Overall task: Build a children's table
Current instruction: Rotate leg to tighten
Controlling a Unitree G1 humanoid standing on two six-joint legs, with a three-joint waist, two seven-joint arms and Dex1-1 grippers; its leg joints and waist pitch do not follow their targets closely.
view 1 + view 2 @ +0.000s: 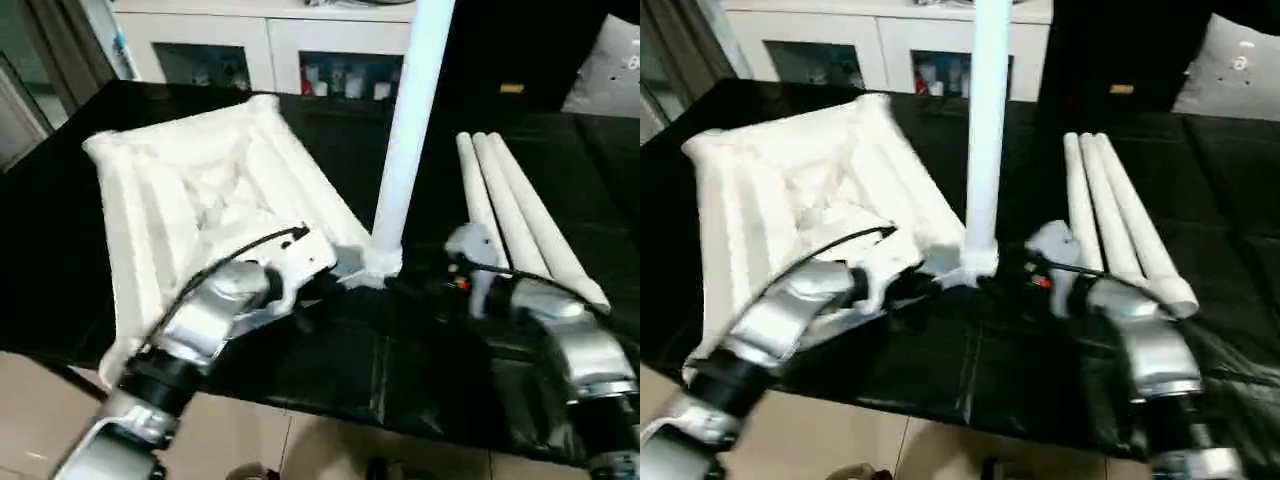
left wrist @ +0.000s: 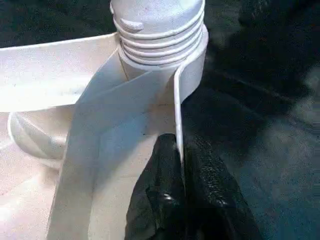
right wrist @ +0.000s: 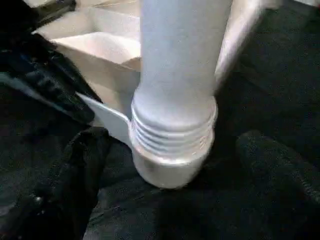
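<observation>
Black fingers (image 2: pixel 165 200) of left gripper (image 2: pixel 181 165) seen pinched on thin rim wall of upturned table top (image 1: pixel 190 190), just beside corner socket (image 2: pixel 192 70) – thread ridges of leg (image 1: pixel 410 130) picked out at wrist. Head views: leg stood upright in that socket, top laid ribbed side up on black work surface (image 1: pixel 330 370), three spare legs (image 1: pixel 520 220) beside. Right gripper (image 3: pixel 165 165) – jaws spread either side of leg base, not touching.

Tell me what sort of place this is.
Probably an indoor lab or workroom. A large black-covered work surface holds the white table top and spare legs. Behind it stand white cabinets with glass doors and small items inside, and a tiled floor shows below.
</observation>
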